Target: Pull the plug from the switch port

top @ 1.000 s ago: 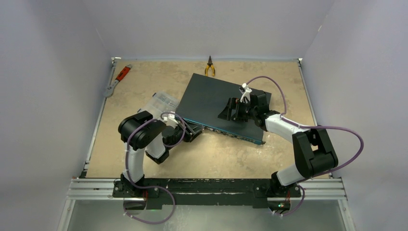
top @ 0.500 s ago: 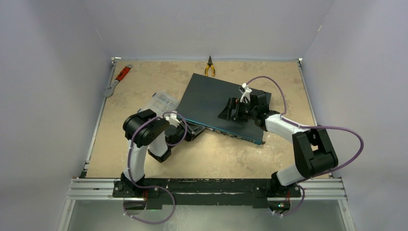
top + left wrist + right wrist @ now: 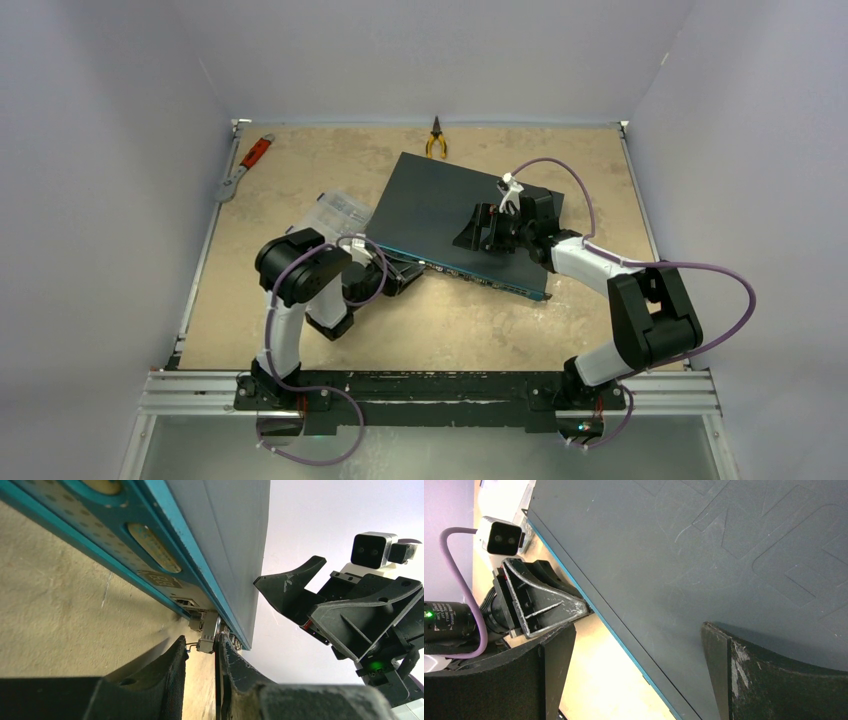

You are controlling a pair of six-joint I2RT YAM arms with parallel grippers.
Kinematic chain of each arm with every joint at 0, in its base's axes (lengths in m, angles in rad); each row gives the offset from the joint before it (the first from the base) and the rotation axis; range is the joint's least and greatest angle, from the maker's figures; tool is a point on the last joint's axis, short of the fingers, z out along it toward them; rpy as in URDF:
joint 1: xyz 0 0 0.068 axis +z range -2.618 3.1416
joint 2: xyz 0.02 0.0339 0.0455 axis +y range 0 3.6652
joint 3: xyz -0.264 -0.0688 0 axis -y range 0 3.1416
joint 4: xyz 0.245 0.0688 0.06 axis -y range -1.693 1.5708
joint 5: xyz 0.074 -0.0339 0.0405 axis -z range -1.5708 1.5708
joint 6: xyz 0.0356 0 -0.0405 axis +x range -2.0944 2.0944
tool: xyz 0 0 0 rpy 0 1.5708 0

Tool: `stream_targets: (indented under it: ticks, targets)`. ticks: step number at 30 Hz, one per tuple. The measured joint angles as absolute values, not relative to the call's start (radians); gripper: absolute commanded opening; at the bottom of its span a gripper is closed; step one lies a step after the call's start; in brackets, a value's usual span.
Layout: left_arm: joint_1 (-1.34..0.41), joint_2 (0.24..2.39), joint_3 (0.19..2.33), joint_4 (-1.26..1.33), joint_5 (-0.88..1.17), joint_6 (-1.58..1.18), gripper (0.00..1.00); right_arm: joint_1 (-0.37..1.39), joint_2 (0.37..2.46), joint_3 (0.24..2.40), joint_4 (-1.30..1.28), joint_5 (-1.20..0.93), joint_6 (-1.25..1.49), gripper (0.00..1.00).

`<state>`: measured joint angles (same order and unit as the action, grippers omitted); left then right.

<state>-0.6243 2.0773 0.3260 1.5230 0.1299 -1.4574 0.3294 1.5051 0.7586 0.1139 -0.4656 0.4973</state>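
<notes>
tan table (image 3: 470, 320) | left fingers (image 3: 235, 672) pinch plug (image 3: 206, 642) | right fingers (image 3: 754, 680) wide over switch (image 3: 674, 555)

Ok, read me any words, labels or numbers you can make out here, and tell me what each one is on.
Nothing here can be read.
Small plate on the switch front: print too blurred.
Pressed-in shapes on the switch top: cut off, no sure letters.
Sticker on the left arm: too small.
Plug: no print shows.
</notes>
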Motion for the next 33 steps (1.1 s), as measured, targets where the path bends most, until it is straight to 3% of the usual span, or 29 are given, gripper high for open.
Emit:
stream_targets:
  ticks: [24, 29, 33]
  targets:
    - [-0.629, 1.969, 0.120, 1.510, 0.105, -1.444, 0.00, 0.329, 1.502, 0.755, 0.117, -0.465, 0.497, 0.99]
    - [-0.629, 1.944, 0.108, 1.510, 0.105, -1.431, 0.29, 0.329, 1.493, 0.746, 0.119, -0.464, 0.497, 0.99]
    - [-0.629, 1.925, 0.113, 1.507, 0.107, -1.422, 0.38, 0.329, 1.491, 0.744, 0.119, -0.464, 0.497, 0.99]
